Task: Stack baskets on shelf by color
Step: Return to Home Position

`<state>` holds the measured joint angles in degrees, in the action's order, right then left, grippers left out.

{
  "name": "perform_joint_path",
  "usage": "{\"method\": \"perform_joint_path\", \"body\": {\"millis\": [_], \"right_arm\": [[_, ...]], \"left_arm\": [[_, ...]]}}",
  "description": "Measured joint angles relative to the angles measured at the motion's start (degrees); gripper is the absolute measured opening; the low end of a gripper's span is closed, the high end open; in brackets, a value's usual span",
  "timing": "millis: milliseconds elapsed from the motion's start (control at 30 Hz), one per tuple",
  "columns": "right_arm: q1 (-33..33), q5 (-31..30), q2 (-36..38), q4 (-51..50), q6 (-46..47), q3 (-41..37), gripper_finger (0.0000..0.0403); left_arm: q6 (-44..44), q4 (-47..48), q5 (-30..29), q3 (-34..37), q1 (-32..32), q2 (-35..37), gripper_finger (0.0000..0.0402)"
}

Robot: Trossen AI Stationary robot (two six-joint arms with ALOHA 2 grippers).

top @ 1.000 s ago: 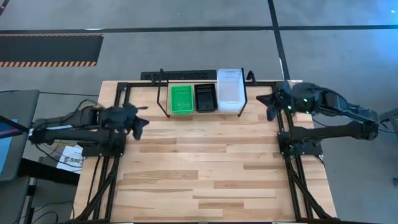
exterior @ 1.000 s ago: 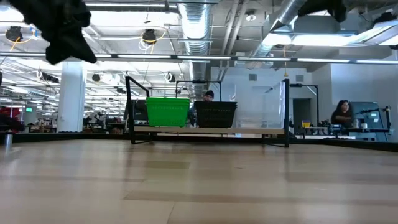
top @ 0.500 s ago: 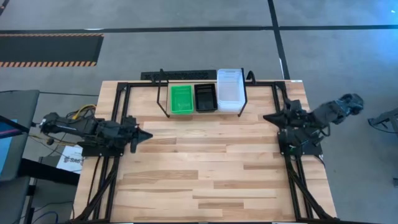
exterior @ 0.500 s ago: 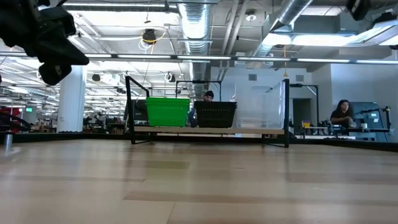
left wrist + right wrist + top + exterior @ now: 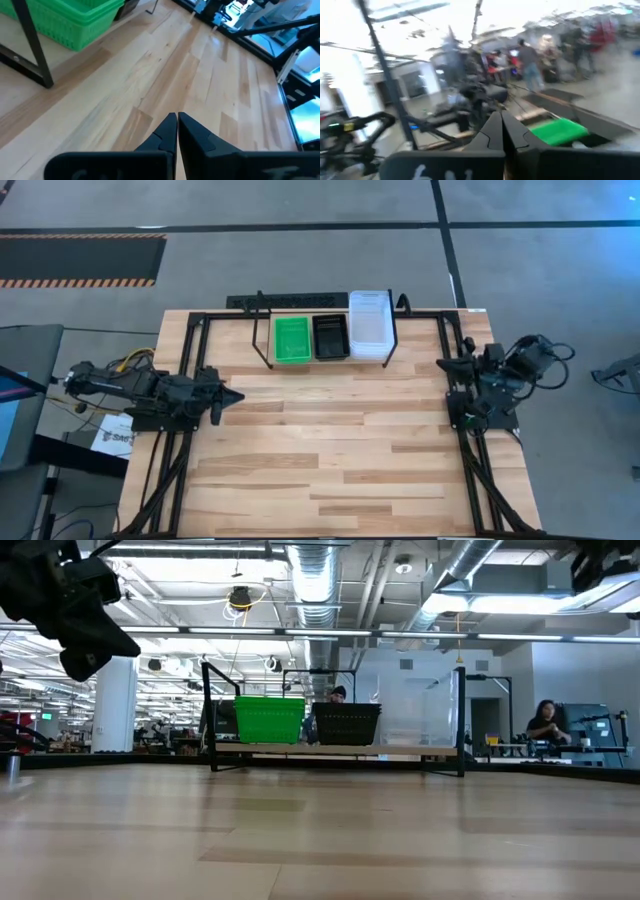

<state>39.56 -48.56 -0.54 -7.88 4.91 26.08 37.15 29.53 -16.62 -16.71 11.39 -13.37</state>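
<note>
The shelf [image 5: 325, 330] stands at the table's far middle on slim black legs [image 5: 35, 47]. On it rest the baskets in three stacks: green [image 5: 292, 339], black mesh [image 5: 331, 337] and clear [image 5: 368, 327]. The low view shows the green stack [image 5: 269, 718] beside the black one [image 5: 346, 723]. My left gripper [image 5: 234, 395] is shut and holds nothing; it hovers by the table's left edge, well short of the shelf, and points across the table [image 5: 177, 118]. My right gripper [image 5: 441, 364] is shut and holds nothing; it sits by the right edge over its arm's base [image 5: 501, 118].
Black tube frames run along the table's left [image 5: 175, 440] and right [image 5: 480, 460] sides and along the far edge behind the shelf. Bare wooden tabletop [image 5: 330, 450] lies between the two arms. People and desks [image 5: 548, 725] show in the room beyond.
My left gripper has sunk a little near the table's left edge, then kept still. My right arm has folded back over its base at the right edge, and its gripper has tipped upward. Both grippers have stayed shut. The baskets have not moved.
</note>
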Motion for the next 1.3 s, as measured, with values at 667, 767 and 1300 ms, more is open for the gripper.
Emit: {"method": "perform_joint_path", "body": {"millis": [667,767,1300], "right_arm": [[-27.23,28.81,-15.60,-3.40,9.29,0.29,0.0000],[-33.69,39.65,-17.60,-5.74,11.94,-0.19,0.0000],[-47.76,51.32,0.34,6.93,11.31,-20.08,0.0000]], "left_arm": [[-3.74,-0.12,-0.11,-0.04,-5.18,0.02,0.0000],[-5.70,-0.44,-0.07,-0.04,-5.18,0.02,0.0000],[-7.41,-0.75,-1.68,-0.04,-5.18,0.02,0.0000]]}}
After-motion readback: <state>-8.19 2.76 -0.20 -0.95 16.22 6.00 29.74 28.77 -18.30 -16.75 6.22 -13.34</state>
